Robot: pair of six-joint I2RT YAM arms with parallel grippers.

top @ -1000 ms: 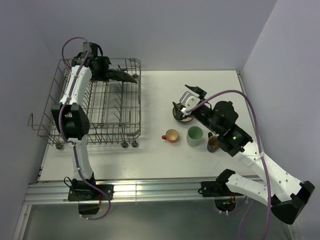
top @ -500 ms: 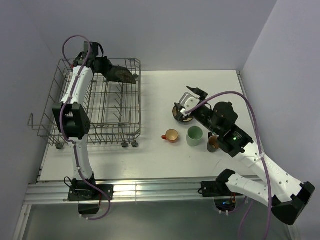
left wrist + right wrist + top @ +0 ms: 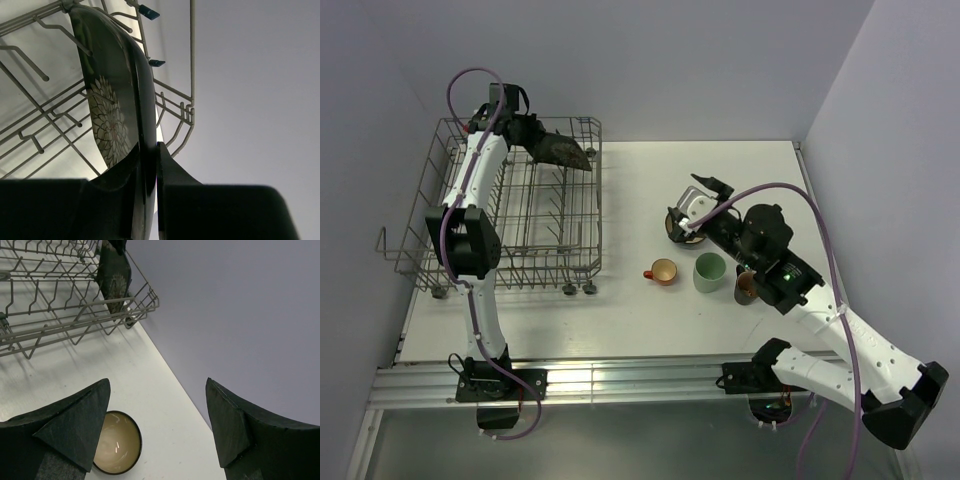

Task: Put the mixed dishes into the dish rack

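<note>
My left gripper [image 3: 527, 131] is shut on the edge of the dark square plate [image 3: 562, 150], which it holds tilted over the far right corner of the dish rack [image 3: 599, 200]. The left wrist view has the plate [image 3: 112, 115] edge-on, pinched at my left gripper [image 3: 148, 150], above the rack wires [image 3: 175, 95]. My right gripper [image 3: 698, 203] hangs open over the blue bowl [image 3: 672, 228], its tan inside [image 3: 117, 442] beside one of the fingers [image 3: 75, 425]. On the table stand the orange-red cup [image 3: 662, 271], pale green mug [image 3: 709, 271] and brown cup [image 3: 747, 287].
The rack fills the left of the table, its near wheels [image 3: 578, 289] close to the cups. Walls close in behind and on both sides. In the right wrist view the rack [image 3: 65, 315] and the plate [image 3: 114, 270] lie far off.
My left gripper has shut on the plate and raised its held end a little at the rack's far corner. The right gripper has shifted slightly over the bowl and stayed open.
</note>
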